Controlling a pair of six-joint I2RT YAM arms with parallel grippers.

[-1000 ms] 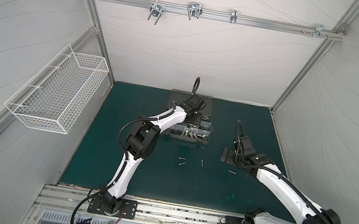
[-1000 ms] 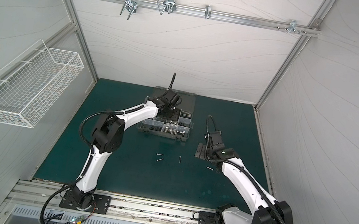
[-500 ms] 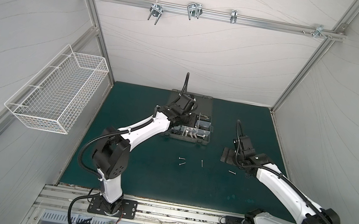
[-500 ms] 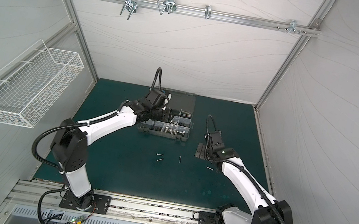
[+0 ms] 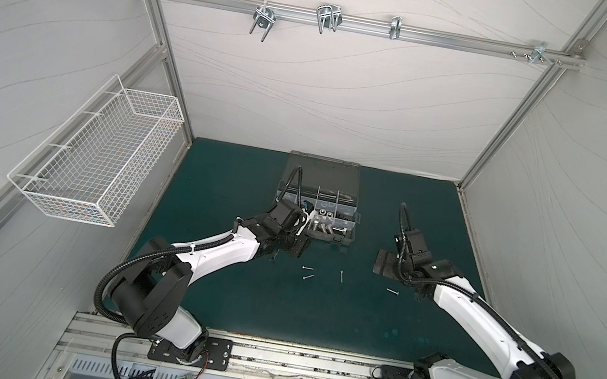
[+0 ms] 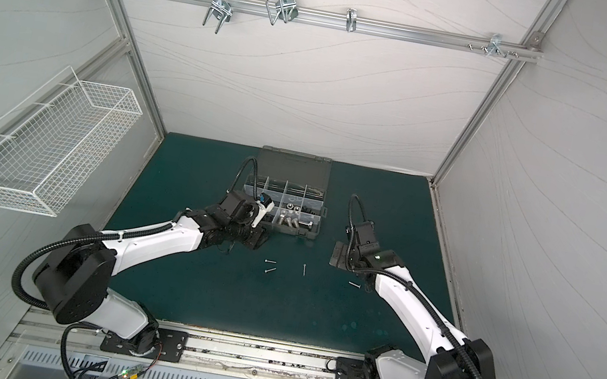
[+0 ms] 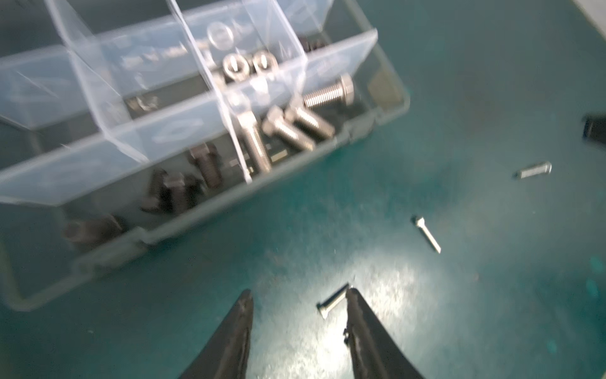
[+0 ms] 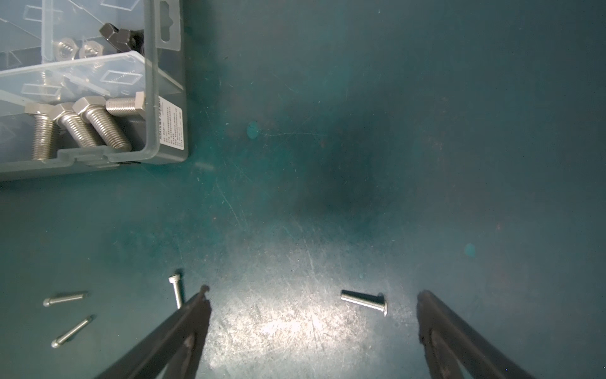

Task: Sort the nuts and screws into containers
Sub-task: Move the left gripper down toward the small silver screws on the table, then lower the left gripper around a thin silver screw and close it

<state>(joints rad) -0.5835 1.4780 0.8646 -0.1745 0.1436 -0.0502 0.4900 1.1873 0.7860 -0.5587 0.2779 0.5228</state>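
Left arm (image 5: 214, 257) has swung back off the organizer case (image 5: 321, 172) to the mat (image 5: 233, 292)
Part-open and empty, the left gripper (image 7: 299, 292) hangs with a thin screw (image 7: 333, 302) just beside one jaw; bolts (image 8: 95, 126) and nuts (image 8: 67, 49) lie in the case's compartments; the right gripper (image 8: 313, 290) gapes wide, empty, over a second screw (image 8: 364, 302)

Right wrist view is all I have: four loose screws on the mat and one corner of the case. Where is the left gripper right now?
Observer: The left gripper is over the mat, just in front of the organizer case, near its front left corner in both top views.
Operator: Is it carrying anything?
Observer: No. Its jaws stand apart, and a thin screw lies on the mat between them, close to one fingertip.
Operator: What is in the case past my corner?
Observer: Black bolts fill the front compartment next to the silver hex bolts.
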